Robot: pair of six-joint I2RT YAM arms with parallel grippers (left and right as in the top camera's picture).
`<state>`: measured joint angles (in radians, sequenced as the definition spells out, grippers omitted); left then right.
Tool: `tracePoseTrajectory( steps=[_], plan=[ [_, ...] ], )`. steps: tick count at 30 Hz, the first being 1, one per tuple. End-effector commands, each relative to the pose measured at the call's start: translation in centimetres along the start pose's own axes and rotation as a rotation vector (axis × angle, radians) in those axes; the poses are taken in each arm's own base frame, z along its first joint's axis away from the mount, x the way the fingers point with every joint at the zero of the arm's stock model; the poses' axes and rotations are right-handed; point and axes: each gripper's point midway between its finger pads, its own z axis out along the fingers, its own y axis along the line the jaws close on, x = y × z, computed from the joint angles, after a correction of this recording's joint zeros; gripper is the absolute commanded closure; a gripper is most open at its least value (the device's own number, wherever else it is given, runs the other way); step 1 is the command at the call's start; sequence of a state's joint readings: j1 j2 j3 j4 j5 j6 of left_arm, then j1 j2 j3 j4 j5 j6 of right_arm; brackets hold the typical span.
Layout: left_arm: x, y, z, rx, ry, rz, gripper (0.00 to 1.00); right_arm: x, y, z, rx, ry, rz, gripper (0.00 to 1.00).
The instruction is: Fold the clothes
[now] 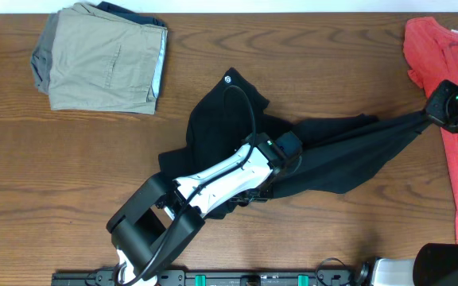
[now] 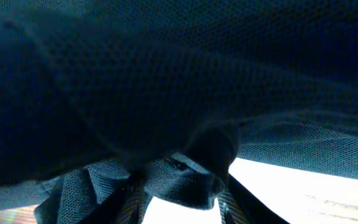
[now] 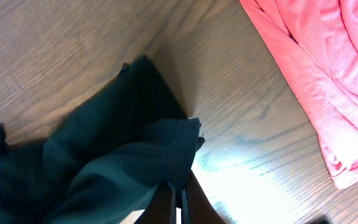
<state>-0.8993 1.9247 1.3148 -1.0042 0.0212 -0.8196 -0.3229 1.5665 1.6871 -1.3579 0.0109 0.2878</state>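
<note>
Black trousers (image 2: 166,93) drape over my left lens, bunched between the left fingers (image 2: 133,208); clamped or not, I cannot tell. They lie on the tabletop (image 1: 70,175) mid-frame, one leg stretched toward the right edge, where my right fingers (image 3: 165,210) pinch its hem. Soft, light, floppy: I'd grab hems and waistband.

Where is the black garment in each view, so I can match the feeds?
Overhead: black garment, centre, stretched rightward to the right gripper.
Left wrist: fills nearly the whole frame.
Right wrist: lower left, its edge pinched by the right gripper at bottom centre.
Shared landmark: coral-red top, at overhead's right edge and right wrist's upper right; absent from left wrist.
</note>
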Motion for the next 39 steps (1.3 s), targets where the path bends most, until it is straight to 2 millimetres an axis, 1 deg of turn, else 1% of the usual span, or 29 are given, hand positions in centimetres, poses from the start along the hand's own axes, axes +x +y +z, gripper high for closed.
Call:
tracePoseTrajectory(
  steps=[1, 2, 4, 8, 16, 19, 20, 22, 24, 28, 29, 31, 36, 39],
  plan=[
    [-0.2, 0.5, 0.4, -0.026, -0.018, -0.025, 0.54, -0.3, -0.1, -0.4, -0.003, -0.012, -0.011, 0.98],
    [-0.2, 0.6, 0.6, -0.027, -0.017, -0.025, 0.52, -0.3, -0.1, -0.4, -0.002, -0.011, -0.011, 0.98],
    [0.0, 0.7, 1.0, -0.03, -0.014, -0.024, 0.46, -0.2, -0.1, -0.4, -0.002, -0.009, -0.011, 0.98],
    [0.3, 1.1, 1.7, -0.039, -0.006, -0.024, 0.4, -0.2, 0.1, -0.4, -0.014, -0.005, -0.012, 0.98],
    [0.3, 1.1, 1.8, -0.037, -0.007, -0.024, 0.41, -0.1, 0.1, -0.4, -0.016, -0.003, -0.012, 0.98],
    [0.4, 1.0, 1.8, -0.031, -0.001, -0.024, 0.54, -0.1, 0.1, -0.4, -0.016, -0.003, -0.012, 0.99],
    [0.5, 0.9, 1.8, -0.027, 0.003, -0.023, 0.6, -0.1, 0.1, -0.4, -0.016, -0.003, -0.012, 0.98],
    [0.5, 0.8, 1.8, -0.022, 0.005, -0.024, 0.75, -0.1, 0.1, -0.4, -0.016, -0.003, -0.012, 0.98],
    [0.5, 0.8, 1.8, -0.023, 0.005, -0.024, 0.94, -0.1, 0.1, -0.4, -0.015, -0.003, -0.012, 0.99],
    [0.6, 1.0, 1.4, -0.027, 0.009, 0.017, 0.94, -0.1, 0.1, -0.4, -0.015, -0.002, -0.012, 0.98],
    [0.7, 1.1, 1.0, -0.029, 0.007, 0.019, 0.94, -0.1, 0.1, -0.4, -0.015, -0.002, -0.012, 0.99],
    [0.7, 1.3, -0.5, -0.021, -0.005, 0.019, 0.94, 0.0, 0.1, -0.4, -0.015, 0.002, -0.011, 0.99],
    [0.6, 1.7, -6.3, 0.077, -0.093, 0.047, 0.94, 0.3, 0.2, -0.4, -0.019, 0.013, -0.011, 0.99],
    [1.0, 3.0, -10.1, 0.141, -0.17, 0.048, 0.94, 0.6, 0.1, -0.4, -0.015, 0.026, -0.011, 0.99]
  ],
)
